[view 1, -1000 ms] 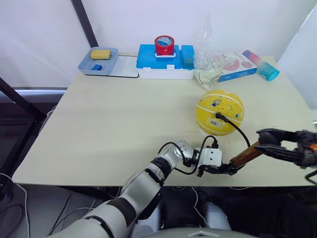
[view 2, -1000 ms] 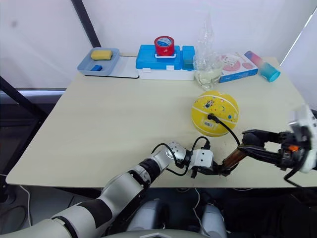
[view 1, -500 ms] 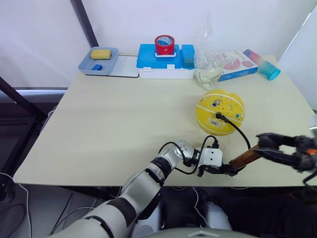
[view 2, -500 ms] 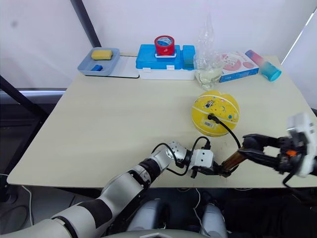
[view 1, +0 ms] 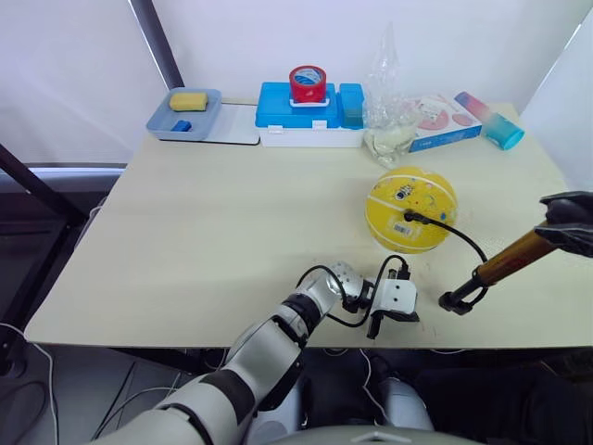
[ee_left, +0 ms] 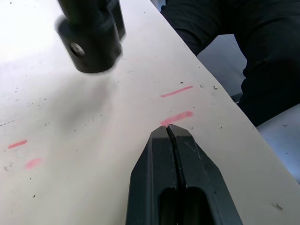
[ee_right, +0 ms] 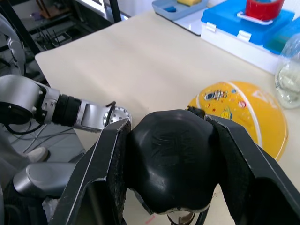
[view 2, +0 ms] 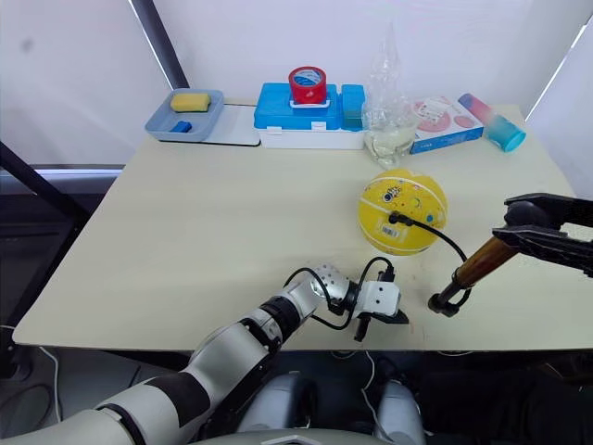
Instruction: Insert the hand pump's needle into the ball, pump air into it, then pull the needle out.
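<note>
the yellow ball (view 1: 410, 209) is seen right of centre in the head views, resting on the table (view 1: 204, 232), w/ the thin black hose (view 1: 459, 243) plugged into its front face, so the needle is judged already seated. the hose loops down to the black base cap of the hand pump (view 2: 473, 268), which is held above the table near the lower right edge. the bronze barrel is tilted up toward the right, apparently so the handle can be worked along its axis w/o dragging the ball.

the right gripper (ee_right: 171, 173) is clamped on the pump's black handle; in the right wrist view both fingers (ee_right: 105, 166) are pressed against the rounded knob, ball visible just beyond. this grip looks suited to pumping strokes.

the left gripper (ee_left: 169, 136) is seen w/ jaws together, holding nothing, low at the table's front edge, near but apart from the pump's base cap. the base is thus left unbraced; slipping during a stroke is judged possible.

at frame top, well apart: a blue box w/ a red tape roll (view 1: 308, 84) on it. not involved.
</note>
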Robot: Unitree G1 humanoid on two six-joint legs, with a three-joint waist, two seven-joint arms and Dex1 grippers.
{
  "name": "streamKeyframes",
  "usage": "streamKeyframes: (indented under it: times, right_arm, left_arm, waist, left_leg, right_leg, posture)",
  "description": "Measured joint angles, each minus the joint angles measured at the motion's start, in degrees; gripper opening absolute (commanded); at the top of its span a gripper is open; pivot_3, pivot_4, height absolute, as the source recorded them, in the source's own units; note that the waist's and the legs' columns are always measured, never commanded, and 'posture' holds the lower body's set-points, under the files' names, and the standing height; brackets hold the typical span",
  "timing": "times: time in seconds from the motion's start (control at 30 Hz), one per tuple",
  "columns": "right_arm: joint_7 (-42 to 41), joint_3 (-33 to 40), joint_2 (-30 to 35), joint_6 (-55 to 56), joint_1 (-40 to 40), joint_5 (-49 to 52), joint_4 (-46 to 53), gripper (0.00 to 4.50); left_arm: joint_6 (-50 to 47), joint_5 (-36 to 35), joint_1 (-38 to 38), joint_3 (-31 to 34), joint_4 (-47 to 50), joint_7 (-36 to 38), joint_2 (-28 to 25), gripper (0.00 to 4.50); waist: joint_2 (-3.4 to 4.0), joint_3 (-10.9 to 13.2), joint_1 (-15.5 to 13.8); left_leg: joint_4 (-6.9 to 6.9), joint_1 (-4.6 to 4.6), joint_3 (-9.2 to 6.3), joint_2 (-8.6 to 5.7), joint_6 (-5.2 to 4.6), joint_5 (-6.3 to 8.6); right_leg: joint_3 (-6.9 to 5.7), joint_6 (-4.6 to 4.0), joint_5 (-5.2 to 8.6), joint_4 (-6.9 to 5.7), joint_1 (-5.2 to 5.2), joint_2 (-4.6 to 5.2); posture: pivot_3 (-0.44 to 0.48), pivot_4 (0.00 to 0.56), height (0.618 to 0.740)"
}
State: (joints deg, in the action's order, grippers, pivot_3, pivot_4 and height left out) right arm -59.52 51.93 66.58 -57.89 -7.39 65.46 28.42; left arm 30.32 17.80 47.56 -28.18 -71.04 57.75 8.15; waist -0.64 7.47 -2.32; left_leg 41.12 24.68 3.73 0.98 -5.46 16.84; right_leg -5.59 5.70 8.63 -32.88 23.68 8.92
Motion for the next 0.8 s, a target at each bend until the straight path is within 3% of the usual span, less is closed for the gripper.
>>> streamKeyframes:
  times: [0.07, 0.47, 0.7, 0.8]
  right_arm:
    - [0.73, -4.05, -3.54, 1.78, -0.96, -1.97, 1.36, 2.00]
    - [1.27, -17.13, -9.26, 12.85, -3.54, -14.07, 1.53, 2.00]
    - [1.06, -18.83, -10.85, 15.17, -3.52, -16.07, -0.18, 2.00]
    - [1.14, -18.88, -11.39, 15.66, -3.53, -16.23, -0.25, 2.00]
  left_arm:
    - [0.00, -0.01, 0.00, 0.06, 0.00, -0.03, 0.00, 0.00]
    - [-1.26, -1.23, 0.04, 1.44, 0.06, 1.10, -0.01, 0.00]
    - [-4.87, -7.35, 1.15, 7.31, 3.54, 10.59, -0.39, 0.00]
    - [-6.47, -10.29, 1.21, 8.89, 7.38, 13.81, -1.14, 0.88]
  waist:
    - [-0.02, -0.02, 0.00]
    - [-0.03, -0.06, 0.08]
    - [0.15, 0.02, -0.02]
    - [0.16, 0.04, 0.03]
  left_leg:
    - [0.02, 0.00, 0.01, -0.01, 0.00, 0.00]
    - [0.02, -0.04, 0.03, 0.00, -0.01, -0.01]
    - [0.02, 0.03, 0.04, 0.00, -0.01, -0.01]
    - [0.01, 0.04, 0.04, -0.01, -0.01, -0.01]
  right_leg:
    - [0.02, 0.01, 0.00, 0.00, 0.00, 0.00]
    - [0.04, 0.01, 0.00, -0.03, 0.00, -0.02]
    - [0.03, -0.01, 0.00, -0.02, 0.06, -0.03]
    - [0.03, -0.01, 0.00, -0.02, 0.06, -0.03]
  posture:
    - [0.000, 0.150, 0.729]
    - [0.000, 0.150, 0.729]
    - [0.000, 0.150, 0.729]
    - [0.000, 0.150, 0.729]
